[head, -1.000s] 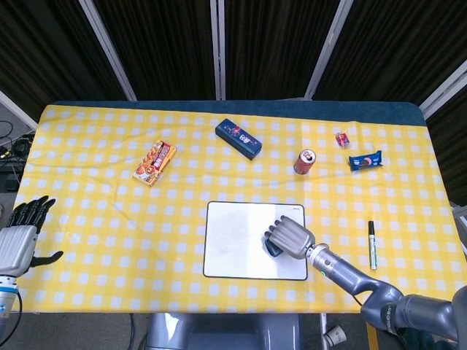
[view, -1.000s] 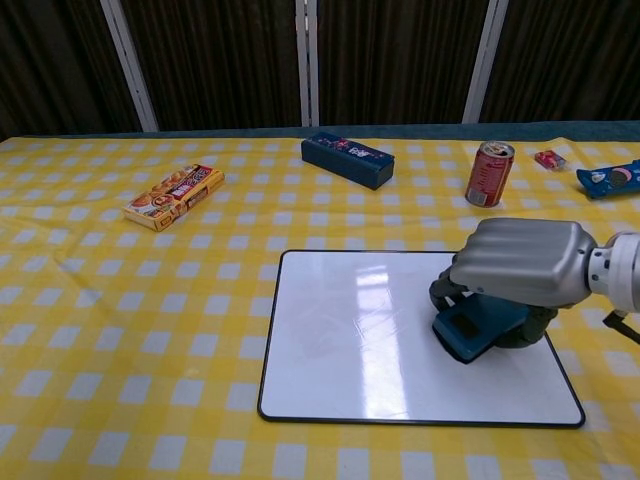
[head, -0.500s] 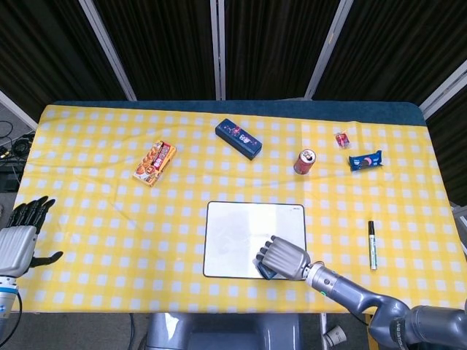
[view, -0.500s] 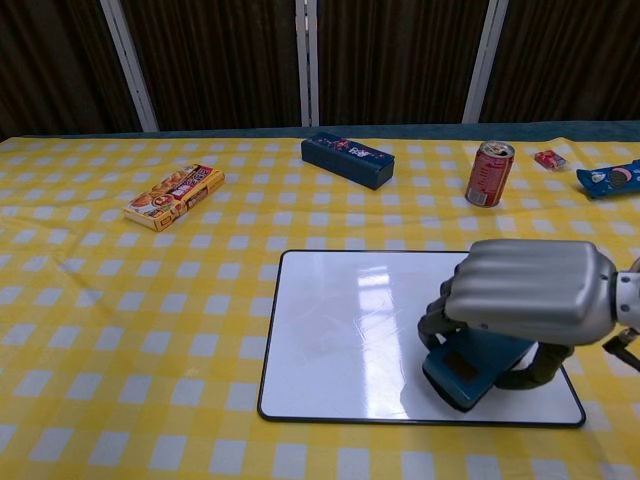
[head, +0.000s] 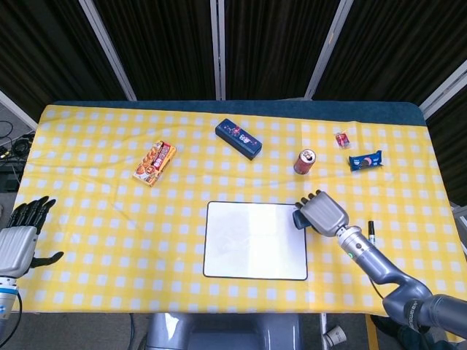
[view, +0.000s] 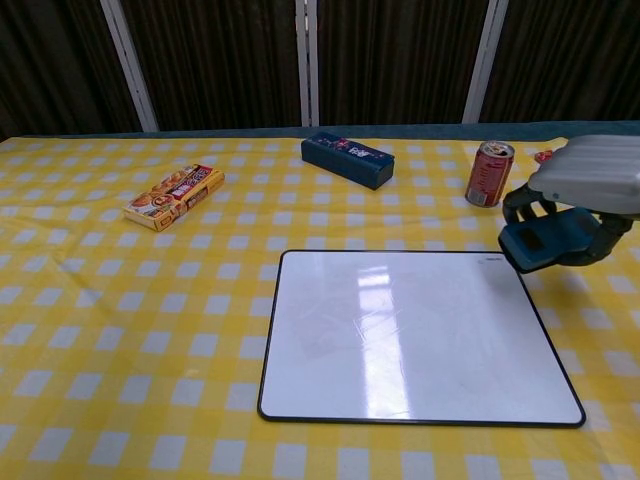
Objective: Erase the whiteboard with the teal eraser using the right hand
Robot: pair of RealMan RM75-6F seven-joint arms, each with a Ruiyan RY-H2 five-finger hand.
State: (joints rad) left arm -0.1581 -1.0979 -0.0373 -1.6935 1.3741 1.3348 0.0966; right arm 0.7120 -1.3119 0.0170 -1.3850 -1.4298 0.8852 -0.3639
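The whiteboard (head: pixel 254 240) (view: pixel 410 335) lies flat near the table's front edge, its surface white with faint smears. My right hand (head: pixel 323 211) (view: pixel 590 180) grips the teal eraser (head: pixel 300 218) (view: pixel 540 238) and holds it at the board's far right corner, lifted just off the surface in the chest view. My left hand (head: pixel 20 237) hangs off the table's left edge with its fingers spread and nothing in them; the chest view does not show it.
A red can (head: pixel 304 161) (view: pixel 487 173) stands just behind the right hand. A marker (head: pixel 371 230) lies to its right. Further back are a blue box (head: pixel 238 138) (view: pixel 348 159), a snack box (head: pixel 155 162) (view: pixel 174 195), a blue packet (head: pixel 365 160) and a small red item (head: pixel 341 139).
My right hand has carried the eraser from the board's front right area up and back to its far right corner, lifting it off the surface. The left hand has stayed put.
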